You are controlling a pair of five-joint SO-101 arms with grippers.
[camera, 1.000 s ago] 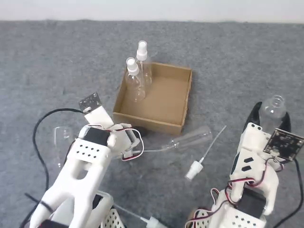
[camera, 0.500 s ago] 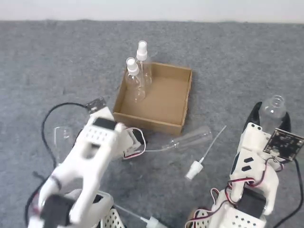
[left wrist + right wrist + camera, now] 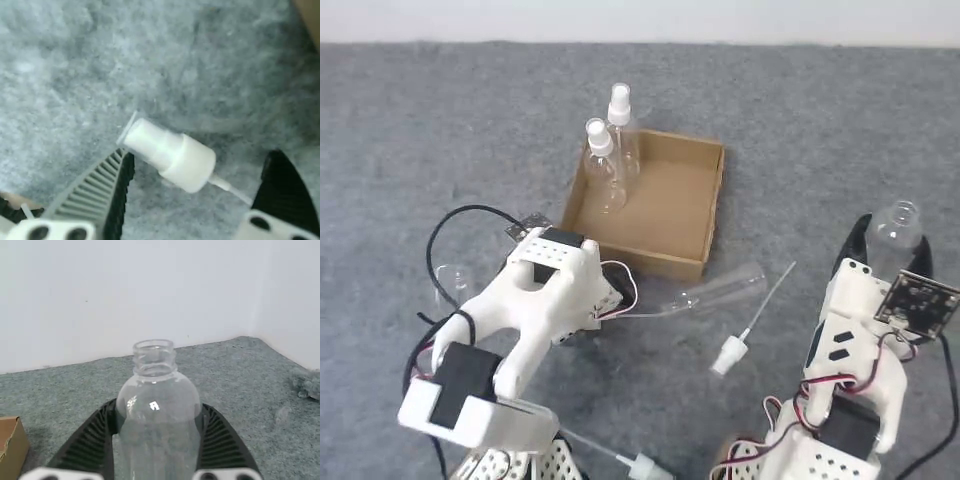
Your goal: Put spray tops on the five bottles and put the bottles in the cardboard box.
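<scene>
1. My left gripper [image 3: 200,162] is spread wide just above the grey carpeted bench [image 3: 820,130], one finger on either side of a white plastic spray top [image 3: 167,155]. The spray top lies on its side on the carpet, and neither finger is touching it.
2. My right gripper [image 3: 157,412] is pinching a clear round plastic bottle [image 3: 154,365] by its body. It holds the bottle upright off the bench on the right side, and the threaded neck is open with no top on it.
3. The shallow brown cardboard box [image 3: 713,215] sits at the middle of the bench, beyond both arms.
4. Two clear bottles with white spray tops fitted stand upright in the box's far left corner. The nearer capped bottle [image 3: 603,175] is just beside the farther capped bottle [image 3: 623,130].
5. A clear uncapped bottle [image 3: 725,290] lies on its side on the carpet just in front of the box.
6. A loose white spray top with a long dip tube [image 3: 730,355] lies near that bottle, between my two arms.
7. Another white spray top [image 3: 645,467] lies at the near edge of the bench.
8. One more clear bottle [image 3: 450,285] lies on its side left of my left arm, partly behind its black cable [image 3: 470,215].
</scene>
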